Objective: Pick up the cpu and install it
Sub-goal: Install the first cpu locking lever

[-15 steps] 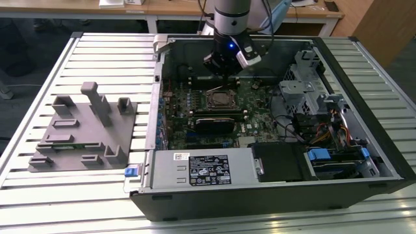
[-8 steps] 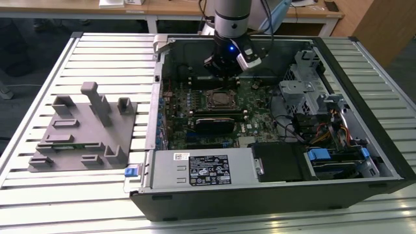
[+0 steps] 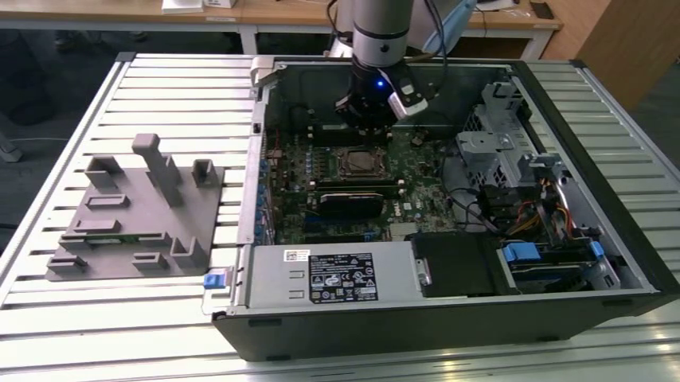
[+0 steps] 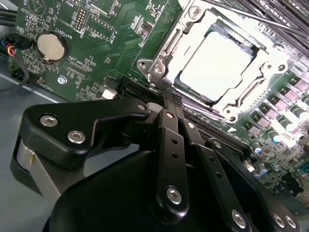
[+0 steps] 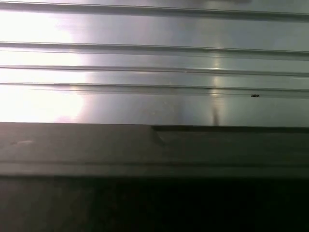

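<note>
The cpu [image 3: 359, 161] lies flat in its socket on the green motherboard [image 3: 425, 179], inside the open computer case. Its pale silver top [image 4: 215, 65] is framed by the metal socket bracket [image 4: 159, 67] in the second wrist view. My gripper [image 3: 369, 130] hangs just above the board, a little behind the socket as the exterior view sees it. Its black fingers [image 4: 170, 125] run together to a point [image 4: 168, 94] near the socket's corner, shut with nothing between them and clear of the chip.
The case's walls [image 3: 447, 326] surround the board. A grey box with a label [image 3: 330, 274] sits at the front, and a drive cage [image 3: 499, 151] with cables is on the exterior view's right. A grey fixture [image 3: 138, 207] stands on the slatted table [image 5: 154, 72].
</note>
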